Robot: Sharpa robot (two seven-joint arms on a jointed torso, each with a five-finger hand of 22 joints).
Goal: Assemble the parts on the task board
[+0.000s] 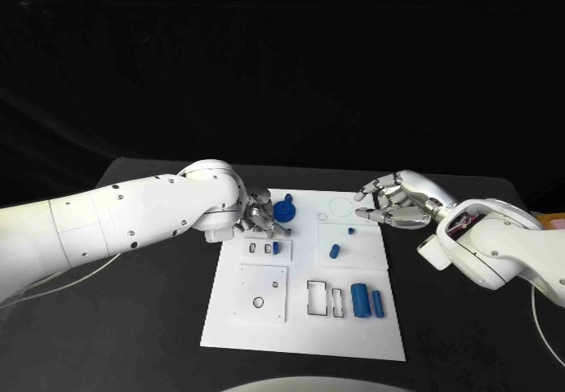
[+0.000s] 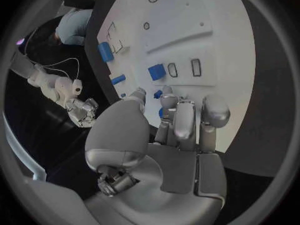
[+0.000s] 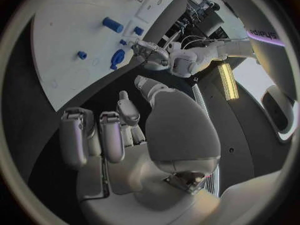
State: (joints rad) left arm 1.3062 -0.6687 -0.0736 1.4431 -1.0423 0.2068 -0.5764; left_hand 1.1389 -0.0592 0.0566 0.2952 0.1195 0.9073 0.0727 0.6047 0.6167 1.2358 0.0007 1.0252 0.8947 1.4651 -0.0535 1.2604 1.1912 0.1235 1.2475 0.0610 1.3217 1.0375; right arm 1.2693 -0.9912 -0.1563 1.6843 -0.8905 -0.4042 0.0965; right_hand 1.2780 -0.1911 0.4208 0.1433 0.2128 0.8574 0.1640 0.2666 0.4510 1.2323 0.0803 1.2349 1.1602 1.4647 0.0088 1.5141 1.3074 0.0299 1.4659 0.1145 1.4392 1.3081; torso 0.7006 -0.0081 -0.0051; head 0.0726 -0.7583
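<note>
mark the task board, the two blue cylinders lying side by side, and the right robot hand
task board (image 1: 253, 331): head view, bare near-left part of the white plate.
blue cylinders (image 1: 367, 303): head view, between the pair, on the larger one's side.
right robot hand (image 1: 394, 204): head view, middle of the silver palm.

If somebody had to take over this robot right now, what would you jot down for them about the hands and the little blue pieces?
Left hand: at the far left of the white board, fingers just beside a round blue piece, not gripping it.
Right hand: over the board's far right corner, fingers curled, holding nothing.
Pieces: two blue cylinders lie side by side near the front, a small blue peg sits mid-board, a small blue block by the slots on the left.
Done: hard to judge; most pieces look loose.
Left: seat the round piece, then place the cylinders, peg and block.
</note>
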